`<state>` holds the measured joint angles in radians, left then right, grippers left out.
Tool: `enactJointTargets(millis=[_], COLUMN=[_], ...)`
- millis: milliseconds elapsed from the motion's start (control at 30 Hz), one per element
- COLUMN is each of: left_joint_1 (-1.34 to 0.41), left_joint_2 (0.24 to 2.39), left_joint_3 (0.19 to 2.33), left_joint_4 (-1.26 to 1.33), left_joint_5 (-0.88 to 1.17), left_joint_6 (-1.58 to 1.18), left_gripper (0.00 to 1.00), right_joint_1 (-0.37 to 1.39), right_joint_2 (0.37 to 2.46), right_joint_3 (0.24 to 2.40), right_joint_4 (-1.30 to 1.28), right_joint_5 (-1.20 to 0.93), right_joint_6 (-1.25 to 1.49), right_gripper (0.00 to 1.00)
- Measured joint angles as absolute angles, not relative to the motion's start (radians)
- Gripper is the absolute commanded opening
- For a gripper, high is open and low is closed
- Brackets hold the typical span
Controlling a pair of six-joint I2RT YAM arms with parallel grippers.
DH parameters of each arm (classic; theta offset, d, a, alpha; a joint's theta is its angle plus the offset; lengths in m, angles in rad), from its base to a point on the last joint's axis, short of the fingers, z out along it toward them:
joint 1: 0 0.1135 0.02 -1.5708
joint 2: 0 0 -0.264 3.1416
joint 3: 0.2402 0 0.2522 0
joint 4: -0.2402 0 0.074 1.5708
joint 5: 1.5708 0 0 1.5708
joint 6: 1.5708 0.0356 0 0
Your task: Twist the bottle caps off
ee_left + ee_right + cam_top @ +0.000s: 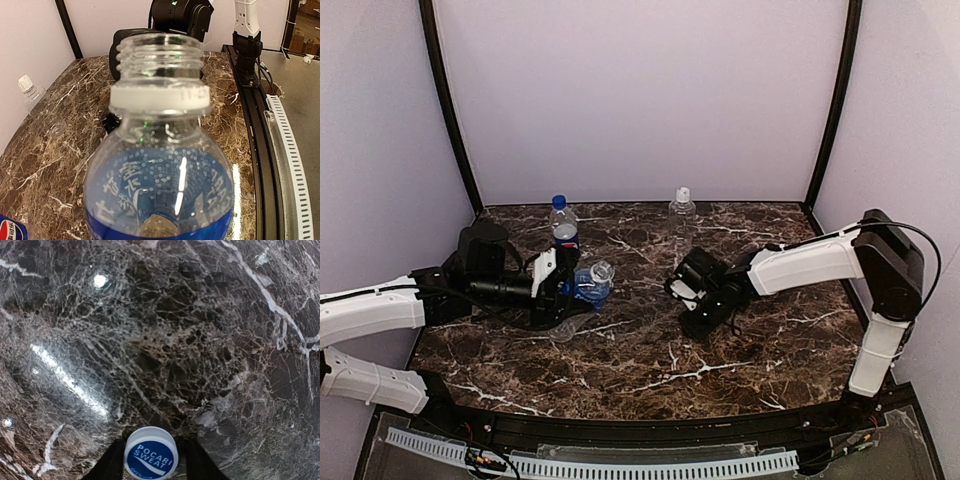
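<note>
My left gripper (568, 288) is shut on the blue-labelled water bottle (160, 190), holding it tilted toward the right arm. The bottle hides the fingers in the left wrist view. Its threaded neck (161, 55) is bare, with only a white ring below it. My right gripper (703, 305) points down at the marble. The pale blue-and-white cap (150, 452) sits between its dark fingers (106, 467), with a thin gap on the cap's right side. The Pepsi bottle (564, 232) wears a dark blue cap (558, 201). The unlabelled bottle (682, 210) wears a white cap (683, 192).
Both capped bottles stand upright near the back of the marble table (650, 370). Black frame posts (450, 110) and pale walls close in the back and sides. A perforated white rail (620, 464) runs along the front edge.
</note>
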<state>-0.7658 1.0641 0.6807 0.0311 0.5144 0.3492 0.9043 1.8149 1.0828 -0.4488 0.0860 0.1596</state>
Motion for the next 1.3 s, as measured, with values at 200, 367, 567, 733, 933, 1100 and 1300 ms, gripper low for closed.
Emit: enactJointTargets(millis=[200, 367, 567, 733, 933, 1100, 1300], left_joint_1=[-0.766, -0.766, -0.766, -0.766, -0.766, -0.766, -0.766], left_joint_2=[1.062, 1.056, 1.050, 1.050, 1.050, 1.050, 1.050], left_joint_3=[0.681, 0.682, 0.682, 0.682, 0.682, 0.682, 0.682], left_joint_4=[0.037, 0.040, 0.076, 0.106, 0.119, 0.119, 0.130], left_joint_5=[0.518, 0.537, 0.589, 0.627, 0.648, 0.655, 0.658], left_joint_6=[0.339, 0.336, 0.336, 0.332, 0.329, 0.329, 0.328], left_gripper=[0.25, 0.27, 0.29, 0.29, 0.29, 0.30, 0.29], right_joint_1=[0.918, 0.925, 0.970, 1.008, 1.026, 1.036, 1.041], right_joint_2=[1.820, 1.763, 1.463, 1.346, 1.503, 1.567, 1.584], right_joint_3=[1.111, 1.169, 1.151, 1.097, 1.132, 1.134, 1.148], right_joint_4=[-0.485, -0.517, -0.262, 0.174, 0.332, 0.370, 0.432], right_joint_5=[0.079, 0.078, -0.207, -0.466, -0.598, -0.639, -0.656], right_joint_6=[0.170, 0.105, -0.067, -0.110, -0.112, -0.081, -0.040], right_gripper=[0.95, 0.95, 0.91, 0.82, 0.74, 0.52, 0.31])
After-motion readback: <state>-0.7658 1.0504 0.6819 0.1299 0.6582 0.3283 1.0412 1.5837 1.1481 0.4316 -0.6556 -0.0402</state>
